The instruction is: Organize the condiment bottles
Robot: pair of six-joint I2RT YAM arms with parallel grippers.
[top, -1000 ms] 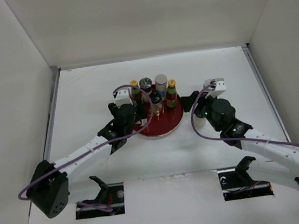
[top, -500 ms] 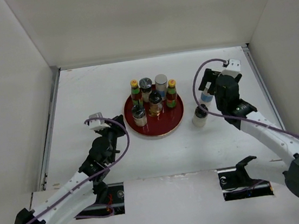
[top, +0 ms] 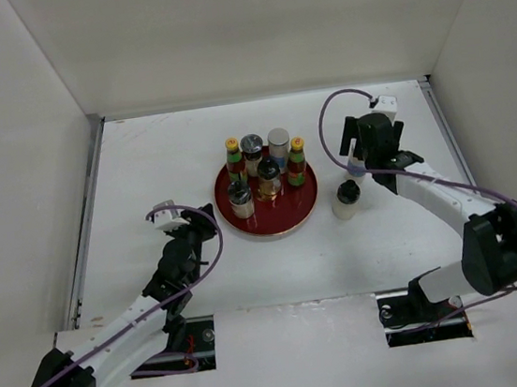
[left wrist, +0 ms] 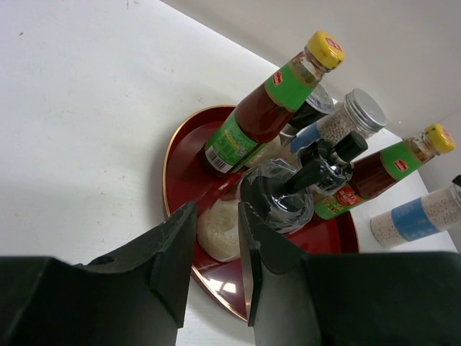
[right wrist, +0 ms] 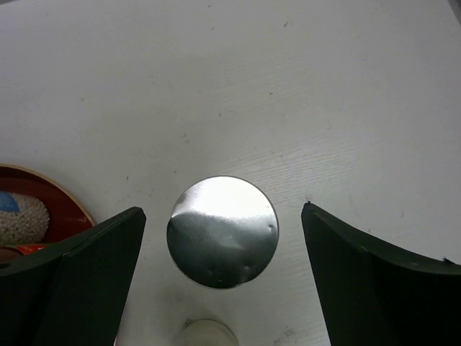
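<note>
Bottles (top: 269, 179), six of them, crowd the red tray (top: 273, 232) mid-tabletop (top: 141, 161), well apart from the walls (top: 12, 186) on each side; left hand (top: 207, 210) sits slightly open, holding nothing, just off the tray's left rim; right hand (right wrist: 222, 209) hangs spread wide around a silver-lidded bottle (right wrist: 223, 241) right of the tray, gaps either side; a pale bottle (top: 345, 202) stands near it, its cap hard to make out.
</note>
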